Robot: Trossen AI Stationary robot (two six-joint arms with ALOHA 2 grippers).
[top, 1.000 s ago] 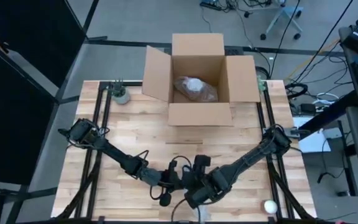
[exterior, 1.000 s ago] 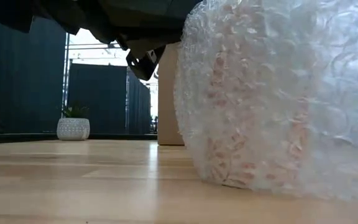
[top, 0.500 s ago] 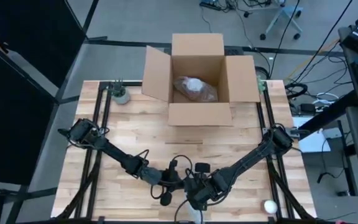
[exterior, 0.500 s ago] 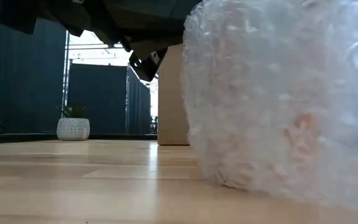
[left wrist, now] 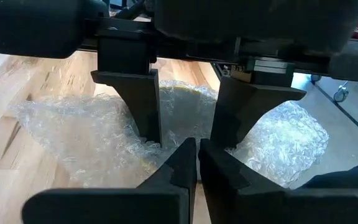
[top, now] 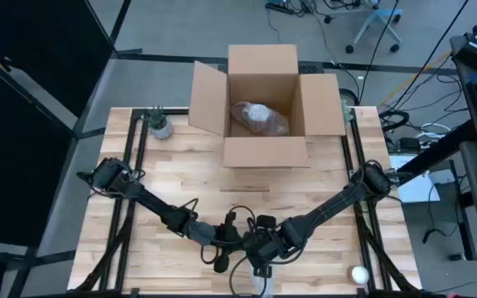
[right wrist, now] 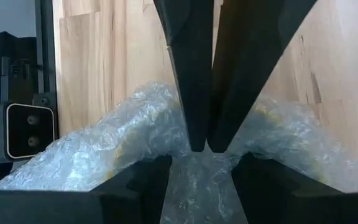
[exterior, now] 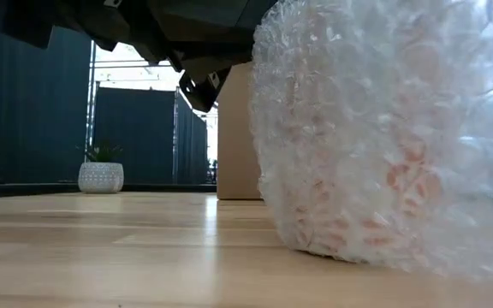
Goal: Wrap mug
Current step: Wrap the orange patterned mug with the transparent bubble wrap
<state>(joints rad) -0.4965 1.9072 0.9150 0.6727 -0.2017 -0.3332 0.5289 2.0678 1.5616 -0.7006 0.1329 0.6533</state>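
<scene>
The mug is hidden inside a bundle of clear bubble wrap [exterior: 383, 137] resting on the table's near edge; only an orange-pink tint shows through. Both grippers meet over the bundle [top: 260, 281]. My left gripper [left wrist: 197, 152] is shut on a ridge of the wrap. My right gripper [left wrist: 189, 142] comes from the opposite side, its two fingers apart and sunk into the wrap on either side of that ridge. My left gripper pinches a raised ridge of bubble wrap [right wrist: 202, 154] between its two fingertips on top of the bundle. Whether it holds one layer or several, I cannot tell. The bundle stays on the table. My right gripper's fingers [left wrist: 143, 106] press into the wrap on both sides of the same ridge [left wrist: 185, 102]. Wrap fills the gap between them. I cannot tell whether they grip it.
An open cardboard box [top: 265, 153] stands at the far middle, with another wrapped bundle [top: 259, 118] inside. A small potted plant [top: 161, 126] sits at the far left. A white ball [top: 360, 274] lies near the front right corner.
My right gripper has shifted a little toward the table's left, closer to my left gripper. The bundle has turned slightly in place. The orange patches seen through the wrap now sit elsewhere in the low view.
</scene>
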